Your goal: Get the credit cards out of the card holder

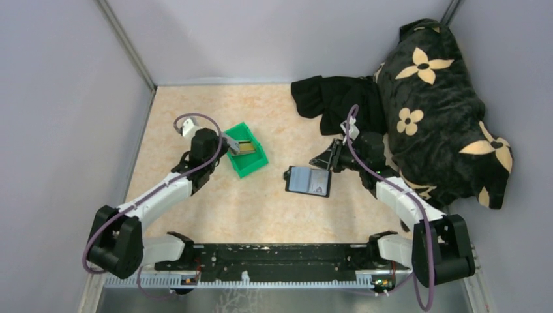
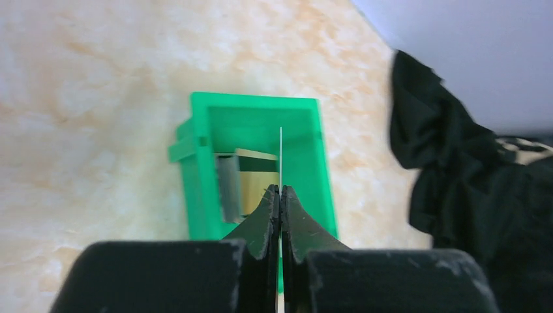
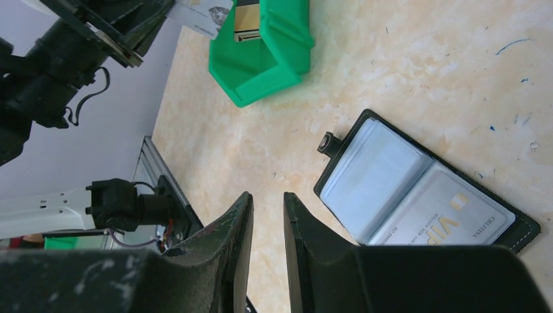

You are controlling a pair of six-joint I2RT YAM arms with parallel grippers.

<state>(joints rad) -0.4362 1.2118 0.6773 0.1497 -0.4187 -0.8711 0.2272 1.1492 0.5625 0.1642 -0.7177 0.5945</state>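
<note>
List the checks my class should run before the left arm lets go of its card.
1. Left gripper shut on pale card: ok.
2. Card lined up over green bin: ok.
3. Gold card already lying in bin: ok.
4. Right gripper open, empty: ok.
5. Card holder emptied: not ok, VIP card remains inside.

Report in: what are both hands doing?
Left hand shut on pale card over green bin; gold card already inside. Right hand open, empty, beside card holder. VIP card still sleeved in it. Nothing in the way.
</note>
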